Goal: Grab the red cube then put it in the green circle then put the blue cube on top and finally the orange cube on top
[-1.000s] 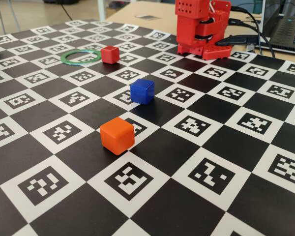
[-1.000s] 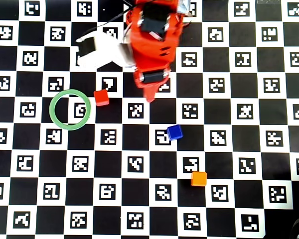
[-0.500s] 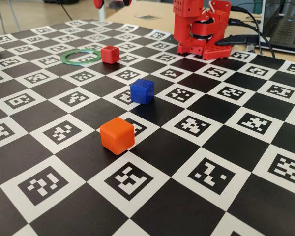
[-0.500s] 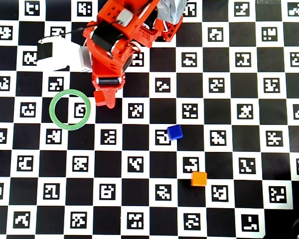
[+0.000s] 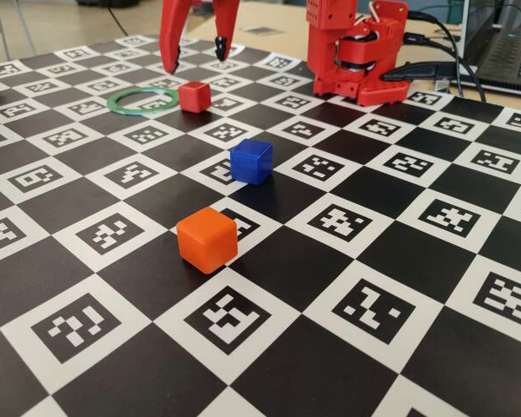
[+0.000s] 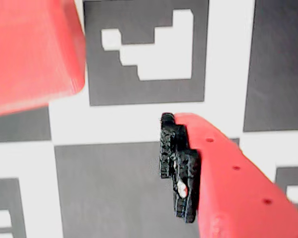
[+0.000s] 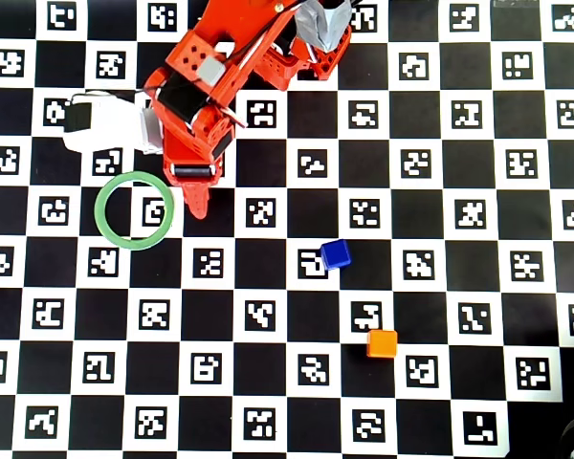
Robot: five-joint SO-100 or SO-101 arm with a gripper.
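Red cube, black-white checkered board

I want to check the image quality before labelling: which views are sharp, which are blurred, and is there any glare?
The fixed view is sharp on the orange cube and softer toward the far table edge; the wrist view is blurred, with the red cube a soft block beside a clearer finger; the overhead view is crisp, with whites washed out but no strong glare.

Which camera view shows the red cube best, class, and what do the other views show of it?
The fixed view: the red cube sits whole and sharp beside the green circle, beneath the open jaws. The wrist view shows only a blurred corner of it. In the overhead view the arm hides it.
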